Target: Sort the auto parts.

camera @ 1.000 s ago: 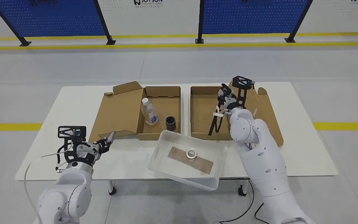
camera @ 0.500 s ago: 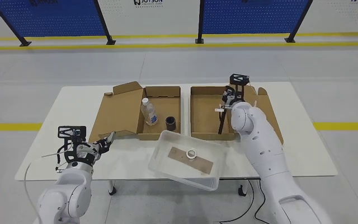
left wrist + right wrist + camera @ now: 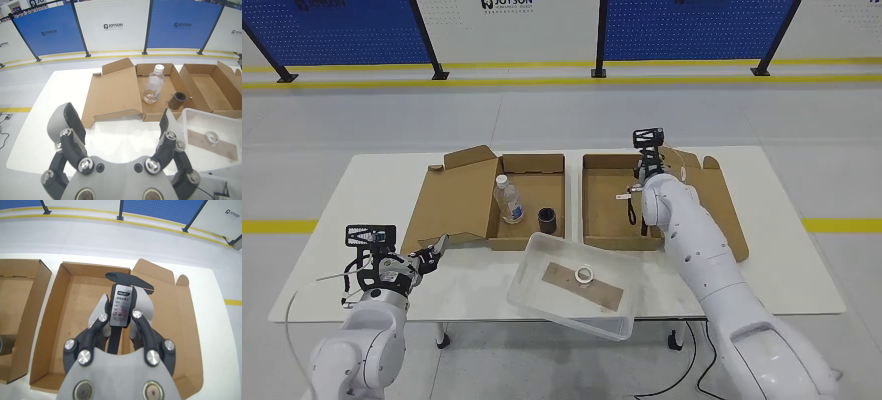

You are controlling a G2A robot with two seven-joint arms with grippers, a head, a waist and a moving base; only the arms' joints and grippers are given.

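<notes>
Right of centre in the top view, your right claw (image 3: 121, 294) pinches the caliper (image 3: 132, 281) over the box (image 3: 602, 200), where it could swivel and snag a wall; your left claw (image 3: 121, 123) is spread.

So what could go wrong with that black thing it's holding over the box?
The right tool pinches the long black caliper only near its head, so it might swing or slip out. Its hanging end could also catch the wall of the cardboard box on the way in.
</notes>
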